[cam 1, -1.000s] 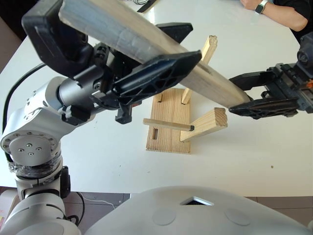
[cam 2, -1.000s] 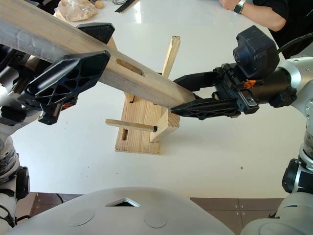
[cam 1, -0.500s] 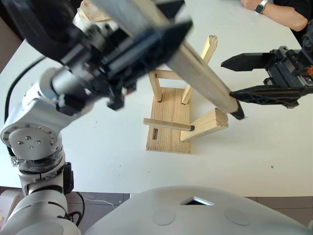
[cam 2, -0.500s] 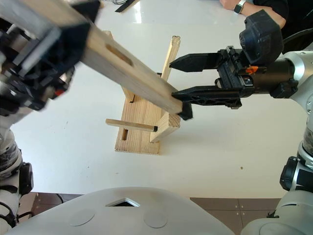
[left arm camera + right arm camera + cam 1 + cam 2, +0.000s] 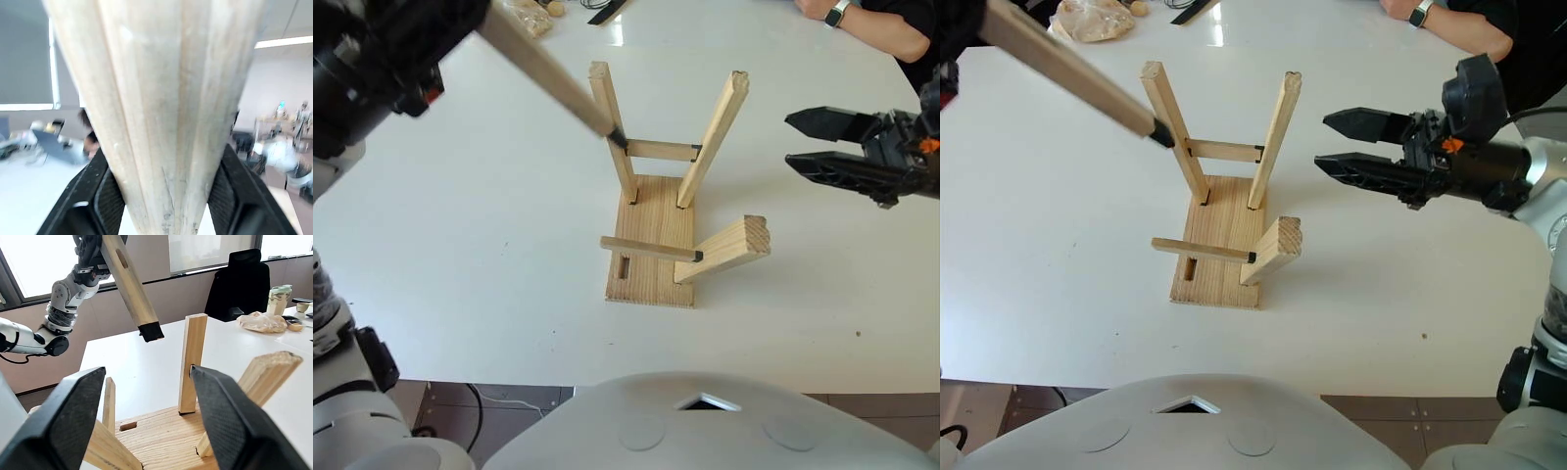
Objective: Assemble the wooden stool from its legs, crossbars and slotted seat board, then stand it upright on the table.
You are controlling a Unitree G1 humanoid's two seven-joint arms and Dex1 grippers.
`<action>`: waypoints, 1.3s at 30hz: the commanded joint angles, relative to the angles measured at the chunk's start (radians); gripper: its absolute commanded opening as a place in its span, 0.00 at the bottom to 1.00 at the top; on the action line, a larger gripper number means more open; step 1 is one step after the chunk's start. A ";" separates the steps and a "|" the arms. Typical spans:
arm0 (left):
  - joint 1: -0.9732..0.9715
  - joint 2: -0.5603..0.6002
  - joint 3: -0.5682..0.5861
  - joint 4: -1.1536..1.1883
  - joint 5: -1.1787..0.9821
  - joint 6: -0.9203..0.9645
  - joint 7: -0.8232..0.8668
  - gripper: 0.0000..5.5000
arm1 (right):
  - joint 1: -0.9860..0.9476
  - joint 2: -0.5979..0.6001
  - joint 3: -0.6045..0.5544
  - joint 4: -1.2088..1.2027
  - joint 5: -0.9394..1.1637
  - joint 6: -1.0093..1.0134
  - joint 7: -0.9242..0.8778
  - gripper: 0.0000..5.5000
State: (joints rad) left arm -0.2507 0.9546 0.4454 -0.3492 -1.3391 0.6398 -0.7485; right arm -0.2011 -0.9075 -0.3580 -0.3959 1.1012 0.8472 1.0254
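Left fingers (image 5: 93, 196) grip the loose leg (image 5: 543, 73), tip near an upright leg (image 5: 626, 176); right fingers (image 5: 1361, 122) gape empty beside the stool (image 5: 651, 220).

The seat board (image 5: 644, 279) is pale, grained wood; the desk (image 5: 480, 235) is white. The held leg (image 5: 543, 73) is light wood with a black tip. The right tool (image 5: 790, 138) is black with an orange fleck.

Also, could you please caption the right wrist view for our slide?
Open right gripper facing the half-built stool, spare leg held aloft.
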 commanded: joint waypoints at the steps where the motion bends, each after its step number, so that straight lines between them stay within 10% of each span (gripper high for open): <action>1: 0.208 -0.010 0.035 -0.019 0.180 -0.047 -0.157 0.37 | 0.078 0.004 -0.026 -0.046 -0.036 -0.028 -0.012 0.58; 24: 0.487 -0.366 -0.251 -0.061 0.594 -0.403 -0.378 0.37 | 0.027 -0.012 0.095 0.017 -0.158 -0.086 0.052 0.58; 39: 0.624 -0.203 -0.333 -0.077 0.718 -0.598 -0.563 0.37 | 0.050 -0.012 0.091 0.004 -0.196 -0.094 0.072 0.58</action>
State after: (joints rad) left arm 0.3186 0.6950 0.1511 -0.4501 -0.6956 -0.0110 -1.2701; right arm -0.1589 -0.9111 -0.2676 -0.3794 0.9211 0.7607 1.1006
